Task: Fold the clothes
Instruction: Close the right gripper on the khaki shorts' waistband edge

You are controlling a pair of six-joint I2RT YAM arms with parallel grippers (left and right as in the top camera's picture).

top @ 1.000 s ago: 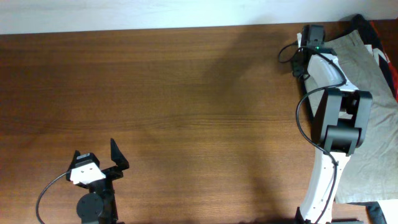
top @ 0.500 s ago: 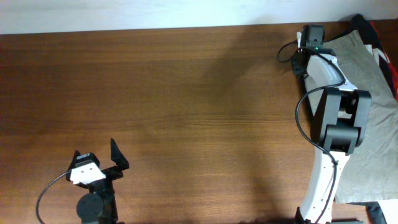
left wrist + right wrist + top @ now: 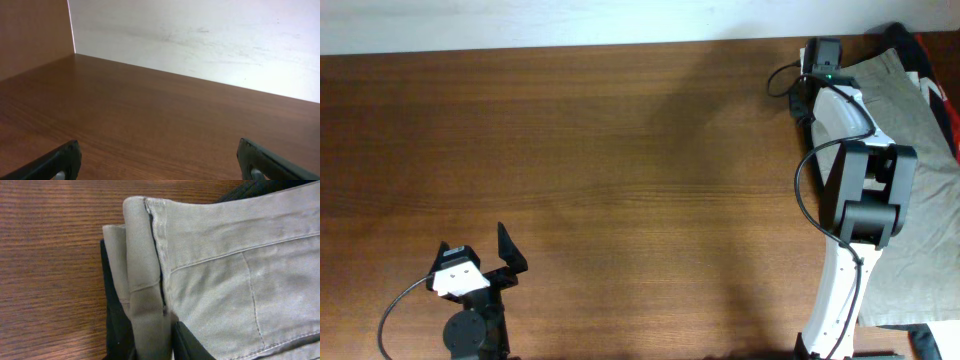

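The khaki-beige shorts [image 3: 920, 150] lie at the table's right edge, partly under my right arm. In the right wrist view the waistband [image 3: 145, 275] stands up as a folded ridge, with more of the shorts [image 3: 240, 270] spreading to the right. My right gripper [image 3: 817, 62] is at the far right corner of the table; its jaws [image 3: 150, 340] are part open around the waistband fold. My left gripper [image 3: 505, 257] is open and empty near the front left, far from the shorts. Its two fingertips [image 3: 160, 165] show wide apart over bare wood.
A dark cloth with red and white parts [image 3: 925, 60] lies under the shorts at the far right corner. The brown wooden table [image 3: 620, 160] ends at a white wall [image 3: 200, 35] along the back. A black cable [image 3: 802, 190] loops beside the right arm.
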